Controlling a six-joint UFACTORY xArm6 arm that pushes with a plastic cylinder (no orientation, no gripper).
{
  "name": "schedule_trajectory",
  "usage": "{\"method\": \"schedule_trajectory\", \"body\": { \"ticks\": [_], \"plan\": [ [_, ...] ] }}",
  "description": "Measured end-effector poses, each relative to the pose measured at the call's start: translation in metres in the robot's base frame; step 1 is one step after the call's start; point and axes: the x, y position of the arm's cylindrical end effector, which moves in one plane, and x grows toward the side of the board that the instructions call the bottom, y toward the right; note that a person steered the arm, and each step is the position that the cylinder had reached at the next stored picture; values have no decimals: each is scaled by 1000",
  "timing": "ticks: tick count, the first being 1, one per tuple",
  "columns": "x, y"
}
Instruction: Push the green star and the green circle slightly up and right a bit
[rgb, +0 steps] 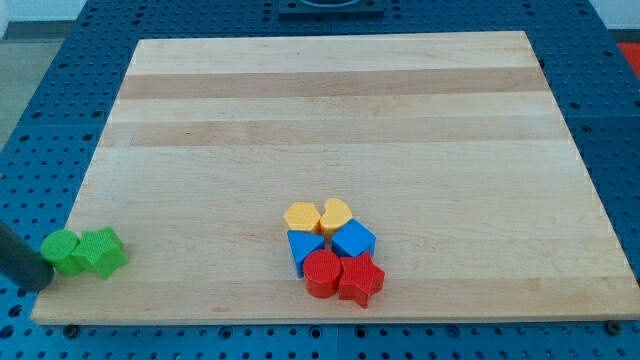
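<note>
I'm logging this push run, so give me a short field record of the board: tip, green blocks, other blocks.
tip: my tip at the view's bottom left edge, just left of the green circle, about touching it
green circle: touching the green star on its right
green star: near the board's bottom left corner
cluster, bottom centre: orange hexagon, yellow heart, blue triangular block, blue cube, red circle, red star

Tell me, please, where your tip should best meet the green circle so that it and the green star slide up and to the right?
With no hand to grip, I would press the green circle on its lower-left face, coming from the view's bottom left. The green star touches its right side, so the push should carry both. My tip already sits just below-left of the circle, at the wooden board edge.
</note>
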Motion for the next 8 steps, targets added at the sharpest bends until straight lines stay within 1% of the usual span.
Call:
{"method": "schedule_trajectory", "body": {
  "ticks": [1,2,3,4,5,6,7,8],
  "plan": [
    [-25,1],
    [-66,20],
    [-119,51],
    [-121,13],
    [-115,1],
    [-79,0],
    [13,3],
    [34,34]
  ]
}}
